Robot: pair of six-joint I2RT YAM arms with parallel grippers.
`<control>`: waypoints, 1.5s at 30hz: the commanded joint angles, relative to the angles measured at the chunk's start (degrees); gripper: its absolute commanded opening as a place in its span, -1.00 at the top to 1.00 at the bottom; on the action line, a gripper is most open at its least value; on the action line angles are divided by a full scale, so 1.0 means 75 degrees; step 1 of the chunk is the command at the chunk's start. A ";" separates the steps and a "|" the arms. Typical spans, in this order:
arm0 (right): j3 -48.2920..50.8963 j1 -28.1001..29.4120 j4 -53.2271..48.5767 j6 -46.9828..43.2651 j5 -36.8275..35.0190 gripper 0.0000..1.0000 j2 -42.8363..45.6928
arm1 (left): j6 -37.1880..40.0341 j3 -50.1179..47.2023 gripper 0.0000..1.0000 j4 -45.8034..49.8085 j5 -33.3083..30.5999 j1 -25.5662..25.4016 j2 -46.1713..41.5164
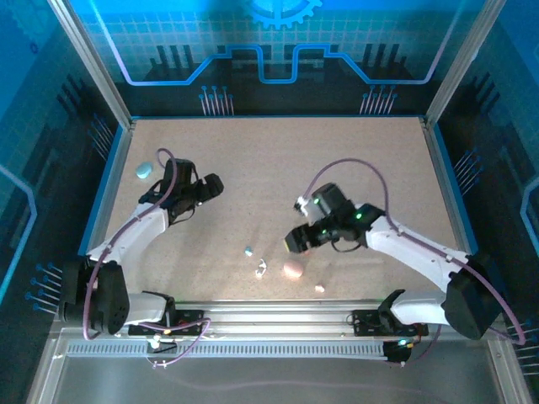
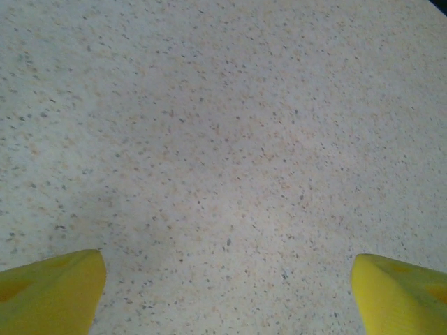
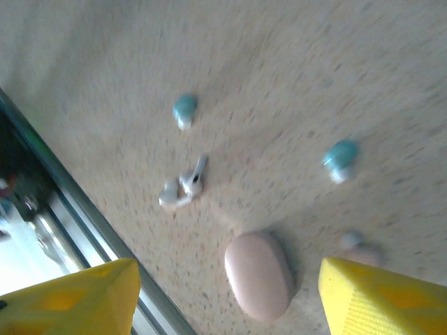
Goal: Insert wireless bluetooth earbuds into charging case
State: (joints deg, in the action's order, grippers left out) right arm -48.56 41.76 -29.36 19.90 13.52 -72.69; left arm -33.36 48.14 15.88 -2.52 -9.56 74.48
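A closed pink charging case (image 3: 258, 274) lies on the speckled table near the front rail, and shows from above as the pink case (image 1: 292, 269). Around it lie the earbuds: a white pair (image 3: 183, 185) touching each other, two light blue ones (image 3: 184, 110) (image 3: 341, 159), and a pink one (image 3: 357, 248) partly behind my right finger. My right gripper (image 1: 295, 240) hovers over the pink case; in the wrist view this gripper (image 3: 229, 283) is open with its yellow fingers (image 3: 84, 296) wide apart, holding nothing. My left gripper (image 2: 227, 279) is open over bare table at the left gripper (image 1: 209, 187).
A light blue case (image 1: 145, 170) sits near the table's left edge, beyond the left gripper. The metal front rail (image 3: 84, 216) runs close to the earbuds. Blue walls enclose the table on three sides.
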 commanded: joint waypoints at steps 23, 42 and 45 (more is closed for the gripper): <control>0.3872 0.2295 0.4241 -0.1621 -0.2455 -0.43 0.1261 | 0.0198 -0.1216 -0.96 -0.1500 0.0887 -0.0553 -0.1583; 0.3756 0.2683 0.5389 -0.2159 -0.2720 0.05 -0.0597 | 0.0580 -0.0975 -0.98 -0.1388 0.1093 -0.0550 -0.1423; 0.3732 0.2682 0.5450 -0.2199 -0.2734 0.19 -0.0604 | 0.0605 -0.0937 -0.97 -0.1437 0.1230 -0.0551 -0.1357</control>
State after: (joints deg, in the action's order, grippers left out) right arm -20.23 60.86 9.91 3.92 -6.09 -75.24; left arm -30.44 39.18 5.67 4.54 -13.41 63.59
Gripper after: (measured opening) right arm 0.417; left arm 0.987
